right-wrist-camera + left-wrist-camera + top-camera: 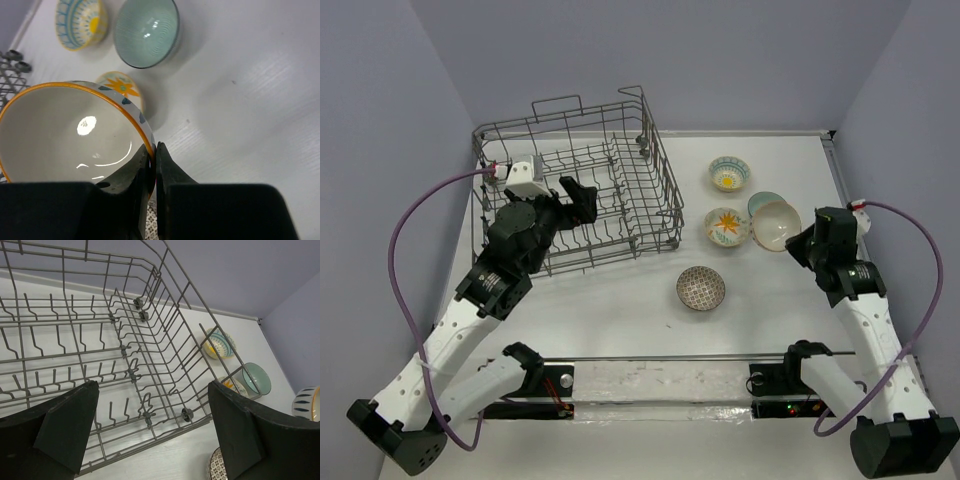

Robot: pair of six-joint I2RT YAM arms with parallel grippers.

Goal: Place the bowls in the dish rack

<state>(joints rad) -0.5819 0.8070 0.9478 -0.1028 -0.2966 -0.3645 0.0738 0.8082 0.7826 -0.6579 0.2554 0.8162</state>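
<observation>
White table (770, 310), orange-rimmed cream bowl (65, 135)

We get bright, even light from overhead in every view. Shadows on the desk (620, 330) are soft and faint. The bowl (65, 135) pinched in the right end effector (153, 150) carries a small white glare spot and thin curved reflections. The left end effector (152, 400), close to the lens, looks dark and slightly soft; the rack (150, 355) beyond it is crisp.

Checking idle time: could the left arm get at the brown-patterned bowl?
Probably yes: the left gripper is open and empty; the brown-patterned bowl stands alone on bare table near the dish rack.
</observation>
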